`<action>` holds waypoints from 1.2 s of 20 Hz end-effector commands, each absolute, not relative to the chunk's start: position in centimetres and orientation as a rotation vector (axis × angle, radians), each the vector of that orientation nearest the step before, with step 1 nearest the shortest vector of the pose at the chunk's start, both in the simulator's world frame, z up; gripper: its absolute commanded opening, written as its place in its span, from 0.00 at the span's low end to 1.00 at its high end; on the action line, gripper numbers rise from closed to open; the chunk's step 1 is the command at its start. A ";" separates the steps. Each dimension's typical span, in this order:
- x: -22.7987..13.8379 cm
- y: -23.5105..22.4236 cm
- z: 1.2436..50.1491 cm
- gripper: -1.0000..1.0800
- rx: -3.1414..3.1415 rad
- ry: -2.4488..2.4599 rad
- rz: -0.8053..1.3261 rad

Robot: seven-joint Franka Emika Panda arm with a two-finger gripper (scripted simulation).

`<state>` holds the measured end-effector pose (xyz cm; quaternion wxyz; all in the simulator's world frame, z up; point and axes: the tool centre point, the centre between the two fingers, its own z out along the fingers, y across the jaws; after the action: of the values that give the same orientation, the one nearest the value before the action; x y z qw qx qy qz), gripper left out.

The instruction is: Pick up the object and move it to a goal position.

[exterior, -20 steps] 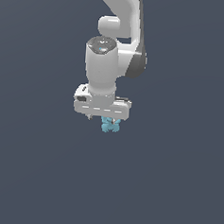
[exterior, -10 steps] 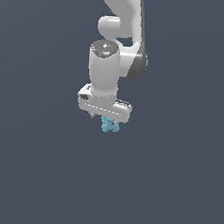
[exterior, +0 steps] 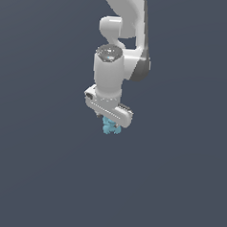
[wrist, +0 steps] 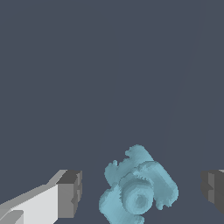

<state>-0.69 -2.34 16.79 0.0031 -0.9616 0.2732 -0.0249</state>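
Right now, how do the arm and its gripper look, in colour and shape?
The arm is smooth white with rounded, cylindrical links and a dark grey joint band. The gripper has a white block-like body. Its fingers are white with dark grey square pads. No cables show.

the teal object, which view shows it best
The wrist view. There the object fills a large area, its rounded knobs clear, with a gap to each finger. In the exterior view the object is a tiny teal patch just under the gripper, its shape hard to read.
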 end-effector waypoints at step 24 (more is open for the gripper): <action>-4.7 -0.7 13.4 0.96 -2.562 1.807 -0.016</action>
<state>-4.45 -0.75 13.63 0.0036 -0.8290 0.5592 -0.0062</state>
